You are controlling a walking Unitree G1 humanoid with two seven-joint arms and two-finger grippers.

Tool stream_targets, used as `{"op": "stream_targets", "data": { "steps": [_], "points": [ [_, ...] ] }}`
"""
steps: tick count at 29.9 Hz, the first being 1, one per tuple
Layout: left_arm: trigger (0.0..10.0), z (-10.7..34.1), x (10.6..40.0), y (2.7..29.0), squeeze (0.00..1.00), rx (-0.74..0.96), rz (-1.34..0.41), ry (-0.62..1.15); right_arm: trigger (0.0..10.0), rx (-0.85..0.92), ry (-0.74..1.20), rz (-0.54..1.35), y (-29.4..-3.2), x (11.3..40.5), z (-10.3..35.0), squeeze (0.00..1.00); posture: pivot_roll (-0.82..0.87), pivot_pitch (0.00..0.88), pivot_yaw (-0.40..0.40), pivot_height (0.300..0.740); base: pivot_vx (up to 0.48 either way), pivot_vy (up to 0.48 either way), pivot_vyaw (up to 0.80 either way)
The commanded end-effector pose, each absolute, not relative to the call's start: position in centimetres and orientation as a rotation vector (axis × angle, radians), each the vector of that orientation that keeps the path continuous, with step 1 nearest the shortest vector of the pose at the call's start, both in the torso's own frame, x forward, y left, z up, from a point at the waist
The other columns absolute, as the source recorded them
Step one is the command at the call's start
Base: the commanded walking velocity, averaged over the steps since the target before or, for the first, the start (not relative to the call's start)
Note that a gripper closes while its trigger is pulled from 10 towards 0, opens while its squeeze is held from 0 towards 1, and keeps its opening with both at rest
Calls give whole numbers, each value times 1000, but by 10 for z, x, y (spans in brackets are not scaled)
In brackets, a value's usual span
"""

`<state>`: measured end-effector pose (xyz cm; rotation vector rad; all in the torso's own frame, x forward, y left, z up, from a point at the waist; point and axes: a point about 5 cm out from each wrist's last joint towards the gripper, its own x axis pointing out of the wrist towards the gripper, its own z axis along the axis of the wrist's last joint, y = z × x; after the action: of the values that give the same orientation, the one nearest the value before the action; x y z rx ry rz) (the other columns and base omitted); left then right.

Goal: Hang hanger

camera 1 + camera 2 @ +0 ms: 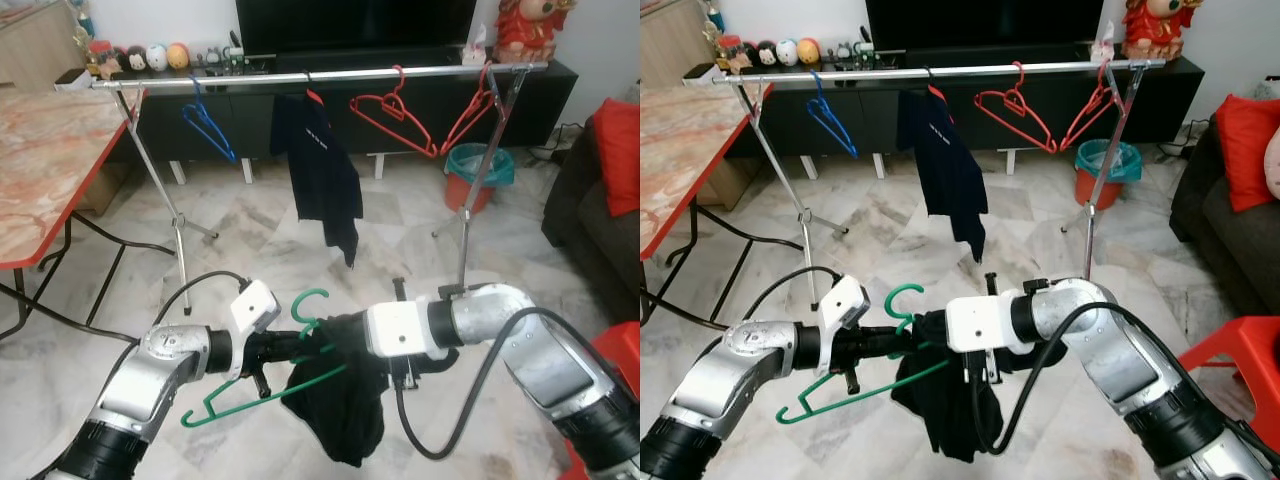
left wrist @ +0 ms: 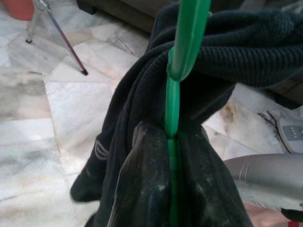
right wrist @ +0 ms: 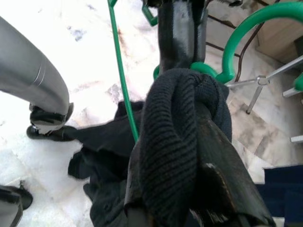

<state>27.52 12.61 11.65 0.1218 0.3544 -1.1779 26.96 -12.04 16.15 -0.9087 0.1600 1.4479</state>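
Left hand (image 1: 290, 347) clamped on the green hanger (image 1: 262, 392), low in front of the robot above the marble floor (image 1: 400, 230). Right hand (image 1: 345, 345) grips the black knit garment (image 1: 345, 410) bunched at the hanger's neck, rest drooping. Clothes rail (image 1: 320, 77) well beyond, carrying a blue hanger (image 1: 207, 125), a dark shirt (image 1: 320, 170) and red hangers (image 1: 395, 115).

A marble-patterned table (image 1: 40, 170) with a red edge stands at the left. A dark cabinet (image 1: 330, 105) holds small figurines (image 1: 140, 57) and a television (image 1: 355, 22). A teal-lined red bin (image 1: 478, 175) sits near a sofa (image 1: 600, 215) with a red cushion (image 1: 618, 155).
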Motion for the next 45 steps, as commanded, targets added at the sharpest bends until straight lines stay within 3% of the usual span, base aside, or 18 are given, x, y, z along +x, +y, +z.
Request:
{"op": "stream_targets", "data": {
  "steps": [1, 18, 31, 45],
  "points": [
    [10000, 125, 280, 128, 0, 152, -1139, 302, 10000, -929, 128, 1511, -116, 262, 164, 0, -65, 0, 60, 740, 0, 0, 0],
    [10000, 137, 302, 128, 0, 149, -970, 174, 10000, -927, 175, 1603, -117, 246, 152, 0, -67, 0, 59, 740, 0, 0, 0],
    [10000, 131, 279, 128, 0, 102, -1157, 276, 10000, -1029, 191, 1390, -130, 272, 150, 0, -68, 0, 53, 740, 0, 0, 0],
    [10000, 129, 270, 126, 0, 72, -1236, 298, 10000, -1029, 180, 1459, -127, 268, 151, 0, -64, 0, 49, 740, 0, 0, 0]
  ]
}}
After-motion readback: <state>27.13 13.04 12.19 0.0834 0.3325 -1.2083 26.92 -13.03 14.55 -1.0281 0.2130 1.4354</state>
